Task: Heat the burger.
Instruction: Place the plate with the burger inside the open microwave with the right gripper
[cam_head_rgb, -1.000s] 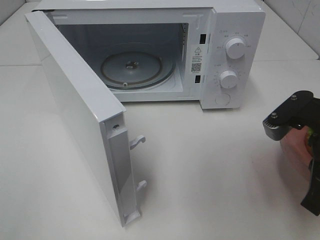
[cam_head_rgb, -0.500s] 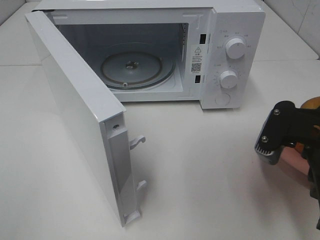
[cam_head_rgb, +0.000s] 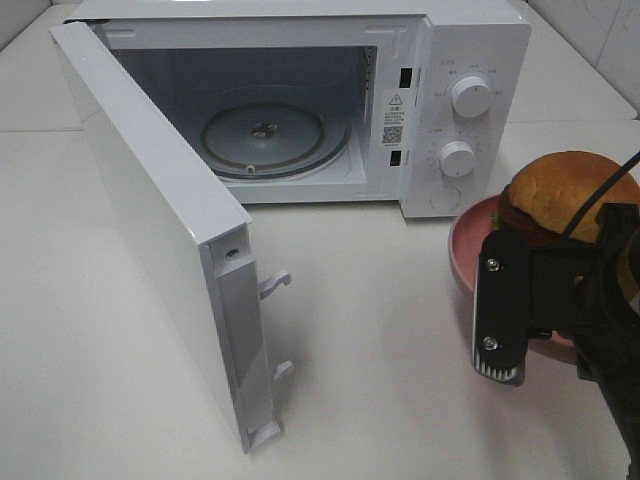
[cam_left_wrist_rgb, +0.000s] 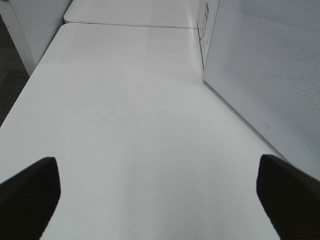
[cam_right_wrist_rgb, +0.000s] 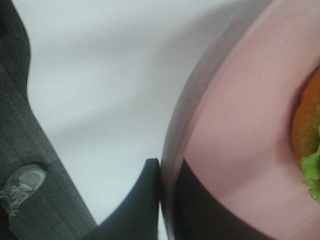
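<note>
— Right gripper (cam_right_wrist_rgb: 167, 169)?
— I've got it pinched on the pink plate (cam_head_rgb: 462, 245) rim; burger (cam_head_rgb: 565, 195) on it, just past the fingers.
— Left gripper (cam_left_wrist_rgb: 157, 187)?
— Spread wide, microwave door (cam_left_wrist_rgb: 270, 65) beside it.

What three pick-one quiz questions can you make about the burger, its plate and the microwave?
1. Where is the burger? A in the microwave; B on top of it; C on a plate.
2. What colour is the plate? A pink; B blue; C green.
3. How is the microwave door? A shut; B open; C taken off.
Answers: 1 C, it sits on the plate outside the microwave; 2 A, its rim shows pink; 3 B, it swings wide, baring the glass turntable.
</note>
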